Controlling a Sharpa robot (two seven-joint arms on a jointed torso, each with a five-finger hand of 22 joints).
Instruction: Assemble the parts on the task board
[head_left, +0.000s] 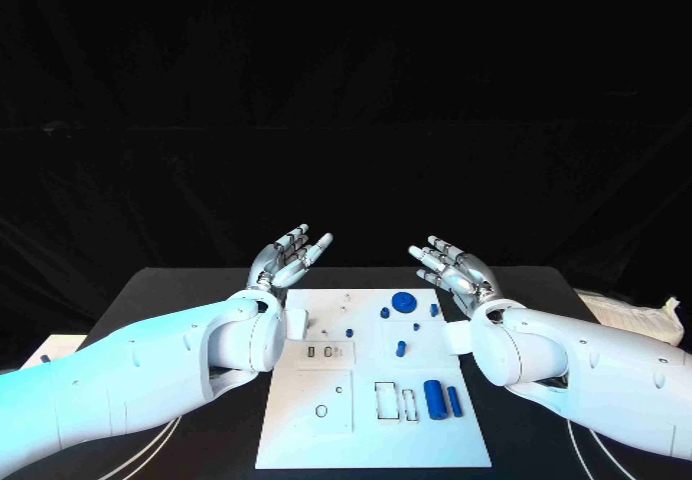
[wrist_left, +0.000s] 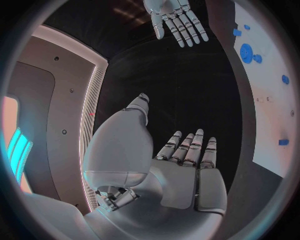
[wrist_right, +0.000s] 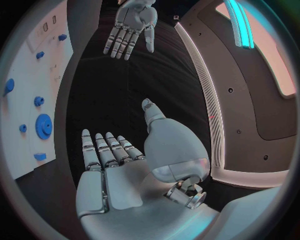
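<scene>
The white task board (head_left: 317, 440) lies in the middle of the black table. On it sit a large blue gear (head_left: 405, 300), small blue pegs (head_left: 401, 348) and two blue cylinders (head_left: 434, 399) near a rectangular slot. My left hand (head_left: 286, 258) is raised past the board's far left corner, fingers spread, holding nothing. My right hand (head_left: 453, 266) is raised past the far right corner, likewise flat and empty. The left wrist view shows my left hand (wrist_left: 187, 170) with its palm bare and the board (wrist_left: 275, 110) beside it. The right wrist view shows my right hand (wrist_right: 109, 170) and the blue gear (wrist_right: 44, 125).
A crumpled white cloth (head_left: 635, 312) lies at the table's right edge. A pale object (head_left: 46, 350) sits at the left edge. Black curtain hangs behind the table.
</scene>
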